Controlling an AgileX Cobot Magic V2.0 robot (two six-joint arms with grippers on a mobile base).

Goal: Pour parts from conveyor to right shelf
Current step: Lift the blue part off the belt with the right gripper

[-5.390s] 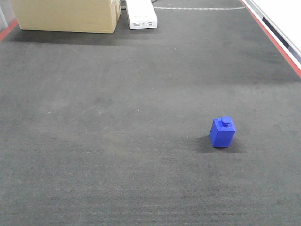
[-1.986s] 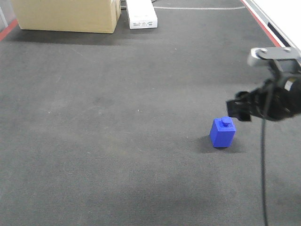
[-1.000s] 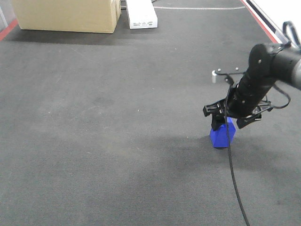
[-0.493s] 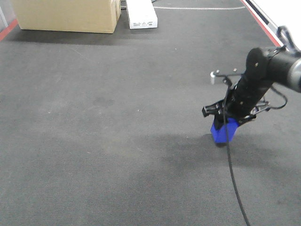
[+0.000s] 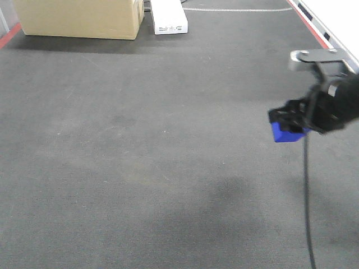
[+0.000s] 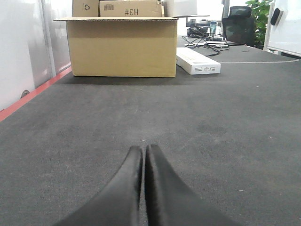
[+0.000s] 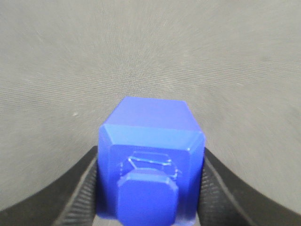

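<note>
Block (image 5: 284, 134) hangs clamped by its flat sides in the right tool (image 5: 291, 123), clear above the conveyor (image 5: 140, 145). Smooth plastic could slip out if the arm swings fast toward the shelf, which is out of view. Left tool (image 6: 142, 186) is held well above the belt, pressed together, empty.

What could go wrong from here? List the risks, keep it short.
1. The blue block is pinched only by its two sides between the fingers of the right gripper, clear of the belt; a loose pinch could let it slip and fall.
2. A black cable hangs below that arm and might snag during the swing.
3. The shelf is in no view, so the path there cannot be checked.
</note>
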